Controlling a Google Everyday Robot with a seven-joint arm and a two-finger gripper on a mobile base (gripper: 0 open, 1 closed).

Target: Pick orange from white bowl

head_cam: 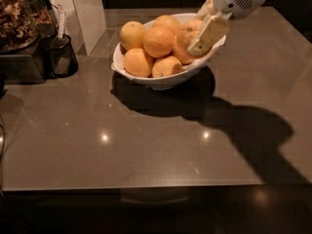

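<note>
The white bowl (161,79) stands at the back middle of the dark counter, with several oranges in it. The orange (184,42), the largest and dullest with a lumpy peel, is at the bowl's right side. My gripper (197,35) comes down from the upper right and is shut on this orange. One cream finger (208,33) lies across its right front; the other is mostly hidden behind it. The orange is being lifted off the others in the bowl.
Smaller, brighter oranges (158,40) fill the bowl's left and front. A black mesh cup (58,57) and a container of brown snacks (17,16) stand at the left. A white pillar (85,11) rises behind them. The counter's front edge (146,186) runs across the bottom.
</note>
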